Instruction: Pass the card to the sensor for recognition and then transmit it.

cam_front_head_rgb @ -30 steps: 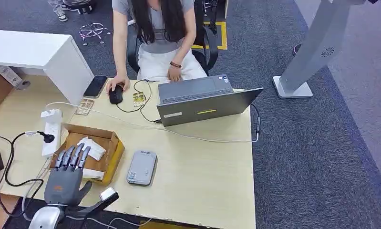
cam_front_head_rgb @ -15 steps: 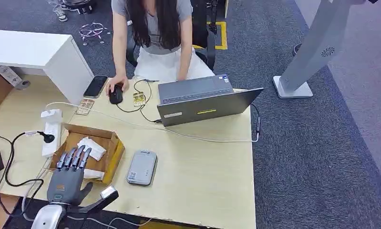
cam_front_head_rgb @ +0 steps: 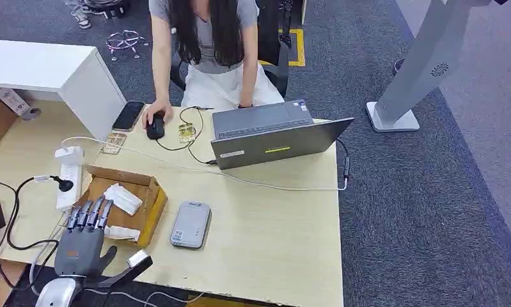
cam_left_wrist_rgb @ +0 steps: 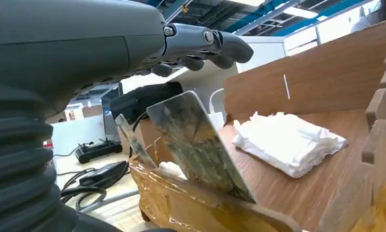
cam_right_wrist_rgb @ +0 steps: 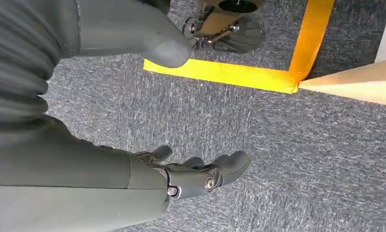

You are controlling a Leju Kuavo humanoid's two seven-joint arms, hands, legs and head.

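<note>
Left hand (cam_front_head_rgb: 80,246) sits at the near-left edge of the tabletop (cam_front_head_rgb: 265,236), fingers (cam_front_head_rgb: 89,214) straight and spread over the near wall of the cardboard box (cam_front_head_rgb: 151,198), grasping nothing. The left wrist view shows the card (cam_left_wrist_rgb: 195,145) leaning tilted against the box's inner wall, just under the hand and not touched; white tissue wads (cam_left_wrist_rgb: 287,142) lie beside it on the box floor. Risk, as judged: the card stands steep against the wall, so the fingers could push it flat or under the tissue, or catch the wall and drag the box. Further right, the grey sensor (cam_front_head_rgb: 190,224) lies just beside the box; a sliding box could nudge it. The laptop (cam_front_head_rgb: 272,137) and a seated person (cam_front_head_rgb: 208,45) are at the far edge. Right hand (cam_right_wrist_rgb: 195,176) hangs over the carpet, fingers extended, holding nothing. Versus 1.0 s ago: the left hand is lower and nearer the table edge, having drawn back from the box.
</note>
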